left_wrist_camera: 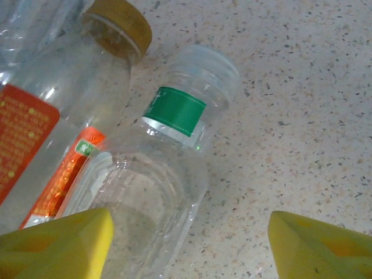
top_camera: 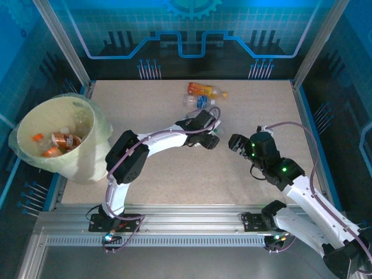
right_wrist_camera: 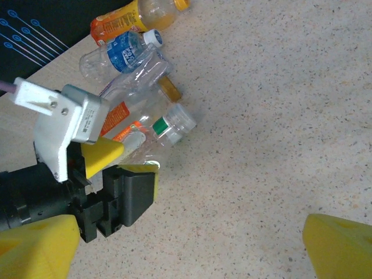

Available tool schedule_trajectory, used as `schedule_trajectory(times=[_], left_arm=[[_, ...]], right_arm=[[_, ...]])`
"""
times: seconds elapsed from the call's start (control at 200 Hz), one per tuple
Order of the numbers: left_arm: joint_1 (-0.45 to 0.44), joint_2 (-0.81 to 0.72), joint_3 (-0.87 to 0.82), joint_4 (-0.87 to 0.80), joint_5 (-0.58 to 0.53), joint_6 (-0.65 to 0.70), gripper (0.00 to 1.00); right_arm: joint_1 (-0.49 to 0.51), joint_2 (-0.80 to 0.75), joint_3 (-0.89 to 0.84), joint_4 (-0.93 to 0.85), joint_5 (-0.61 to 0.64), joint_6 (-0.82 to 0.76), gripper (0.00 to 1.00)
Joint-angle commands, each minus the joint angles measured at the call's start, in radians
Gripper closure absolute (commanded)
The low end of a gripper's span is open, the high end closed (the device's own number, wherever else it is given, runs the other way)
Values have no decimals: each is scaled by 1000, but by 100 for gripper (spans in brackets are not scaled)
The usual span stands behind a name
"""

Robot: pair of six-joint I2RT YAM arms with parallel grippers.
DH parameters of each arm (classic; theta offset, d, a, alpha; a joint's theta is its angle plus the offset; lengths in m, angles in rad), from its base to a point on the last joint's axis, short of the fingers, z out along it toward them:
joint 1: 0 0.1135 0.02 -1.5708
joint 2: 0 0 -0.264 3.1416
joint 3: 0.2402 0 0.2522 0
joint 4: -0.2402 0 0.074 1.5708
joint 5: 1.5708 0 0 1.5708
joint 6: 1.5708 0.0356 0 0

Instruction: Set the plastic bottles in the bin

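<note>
Cream bin [top_camera: 88,158] holds orange-labelled bottles [top_camera: 58,143].

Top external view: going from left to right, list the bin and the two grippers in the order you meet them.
bin → left gripper → right gripper

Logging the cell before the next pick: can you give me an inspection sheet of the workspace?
Surface: speckled beige table, no spills seen.
Job's things: bin at left holds orange-labelled bottles; orange bottle, blue-label bottle, brown-cap bottle, green-label bottle lie on the table.
Clutter: nothing seen.
Grippers: left gripper open astride the green-label bottle; right gripper open above bare table.
Cables: purplish cables run along both arms.
Surroundings: blue panel walls, metal frame.
</note>
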Motion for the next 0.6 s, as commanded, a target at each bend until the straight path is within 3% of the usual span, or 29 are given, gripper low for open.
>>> schedule_trajectory(times=[0.0,0.235,0.405,0.595], left_arm=[[-1,-62,-115,-44,-45,-34,30],[-2,-172,-282,-49,-91,-116,31],[-3,-313,-347,-106,-91,-190,18],[-1,-441,-360,-173,-126,-152,6]], right_arm=[[-15,0,-16,-1,20,22,1],[-19,20,-8,4,1,21,1],[-21,21,-15,6,-6,21,1],[-24,25,1,-3,-12,4,0]])
